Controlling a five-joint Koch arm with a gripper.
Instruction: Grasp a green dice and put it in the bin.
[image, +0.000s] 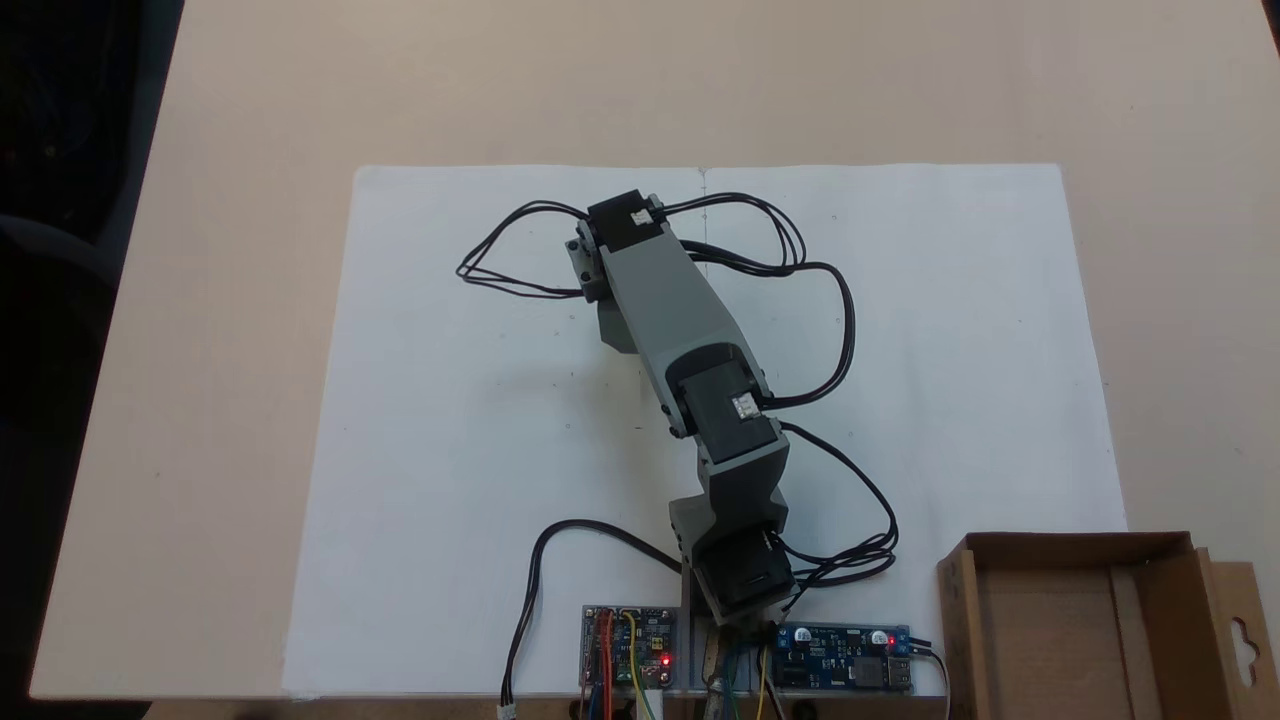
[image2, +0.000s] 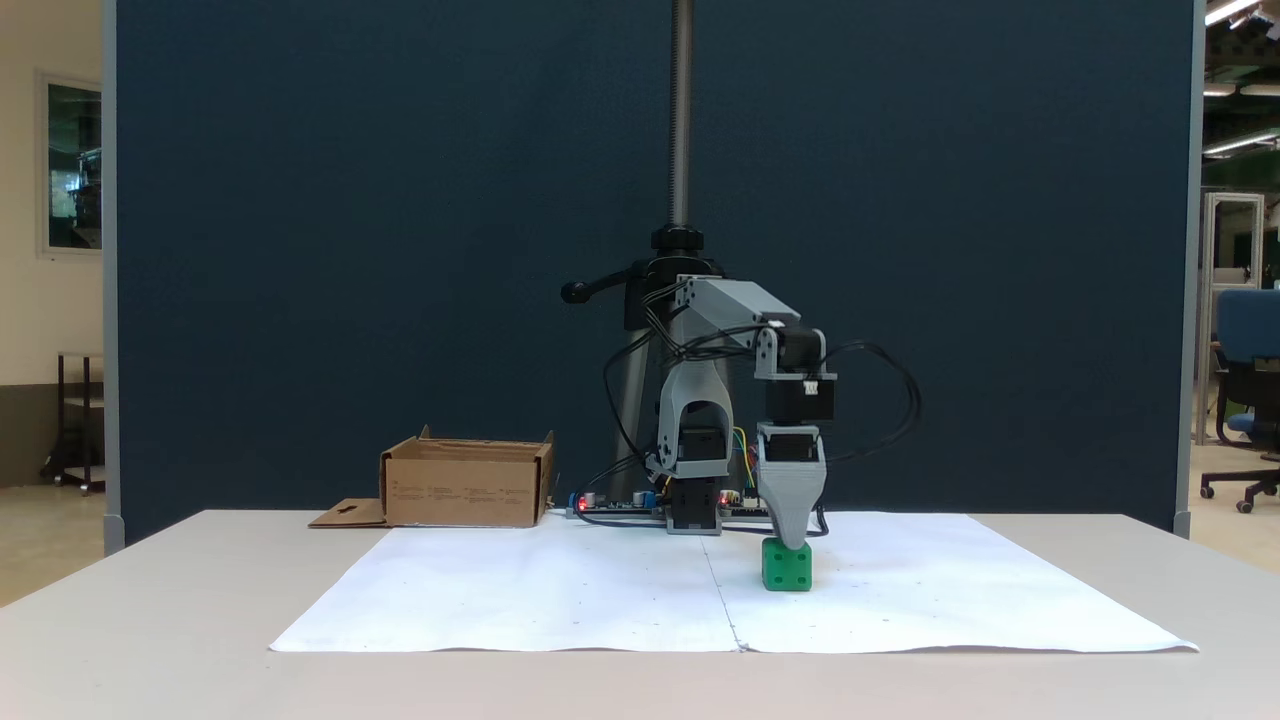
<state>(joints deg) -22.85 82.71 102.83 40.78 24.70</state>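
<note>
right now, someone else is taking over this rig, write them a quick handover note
Pincer: pointing straight down, its tip at the top of the dice; only one tip shows, so open or shut cannot be told.
Dice: sitting on the white paper, not lifted.
Bin: on the table beside the arm's base, left of the arm in this fixed view; in a fixed view from above its inside looks bare.
Done: arm brought down over the dice.
Left: confirm the grip, lift, carry to the bin, release.
</note>
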